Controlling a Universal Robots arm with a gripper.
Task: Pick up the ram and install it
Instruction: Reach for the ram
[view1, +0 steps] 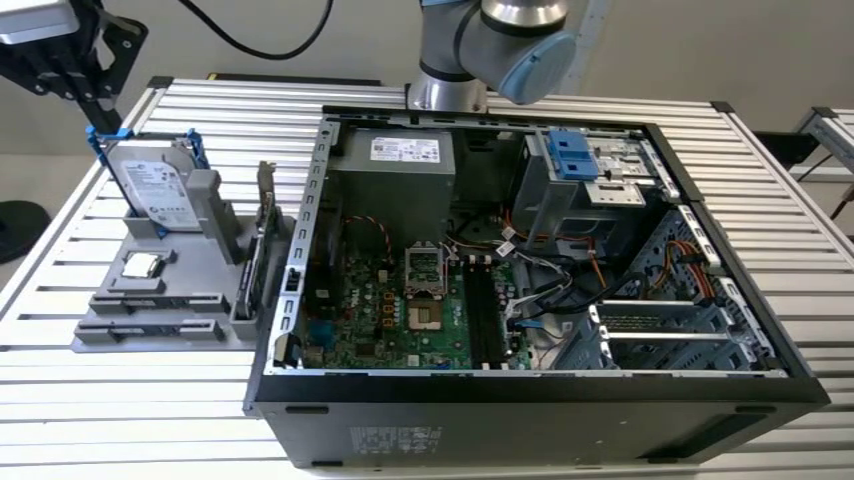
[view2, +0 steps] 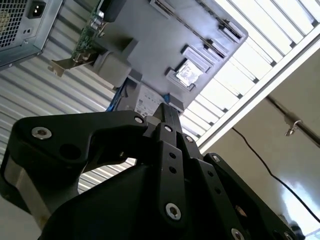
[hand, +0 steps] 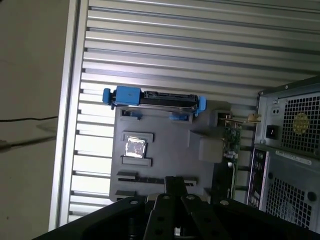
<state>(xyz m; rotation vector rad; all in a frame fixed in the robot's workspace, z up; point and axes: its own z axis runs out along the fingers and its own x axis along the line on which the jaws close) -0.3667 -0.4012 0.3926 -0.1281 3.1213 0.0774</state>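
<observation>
Presently, my claw: at the exterior view's far left, hanging above the gray parts fixture, just over the upright hard drive; in the first wrist view the fingertips look pressed together with nothing between them
Ram: I take it to be the dark strip lying on edge in a long holder at the near end of the fixture, nearer than the CPU chip; I am well apart from it
Done: nothing that shows; the ram is neither grasped nor lifted
Left: the whole pick and the seating; the long black memory slots on the motherboard in the open computer case look unfilled, as I judge
Neighbour: the upright card with metal bracket stands between fixture and case
Writing: white labels on the hard drive, the power supply and the case's near wall; the print is too small for me to make out
</observation>
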